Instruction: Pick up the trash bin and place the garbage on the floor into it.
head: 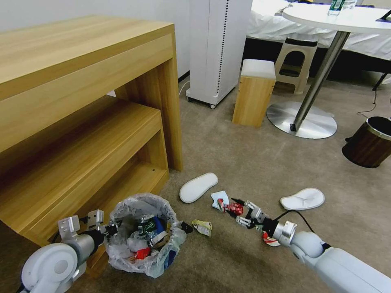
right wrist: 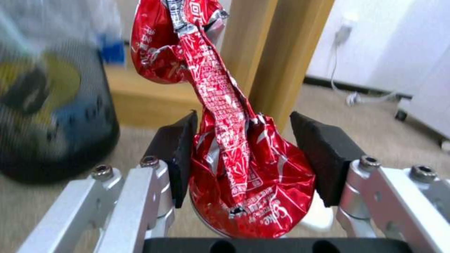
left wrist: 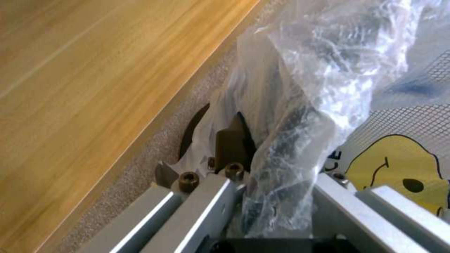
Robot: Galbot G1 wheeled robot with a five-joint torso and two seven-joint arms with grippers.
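The trash bin (head: pixel 142 240) stands on the beige floor (head: pixel 244 162) beside the wooden desk, its crinkled clear bag spilling over the rim and litter inside. My left gripper (head: pixel 105 228) is shut on its rim; in the left wrist view the bag (left wrist: pixel 300 105) runs between the fingers of that gripper (left wrist: pixel 276 196), next to the bin's mesh side (left wrist: pixel 403 116). My right gripper (head: pixel 241 212) is low over the carpet, shut on a crumpled red can (head: pixel 233 208). The right wrist view shows the can (right wrist: pixel 248 182) between the dark pads (right wrist: pixel 180 154) of the right gripper (right wrist: pixel 244 130).
Two white slippers (head: pixel 198 187) (head: pixel 302 198), a white paper scrap (head: pixel 220 196), a yellow-white wrapper (head: pixel 202 226) and a red-white piece (head: pixel 269 240) under my right wrist lie on the carpet. A wooden desk (head: pixel 81 101), stool (head: pixel 253 91), table base (head: pixel 303 120) and brown bin (head: pixel 368 142) stand around.
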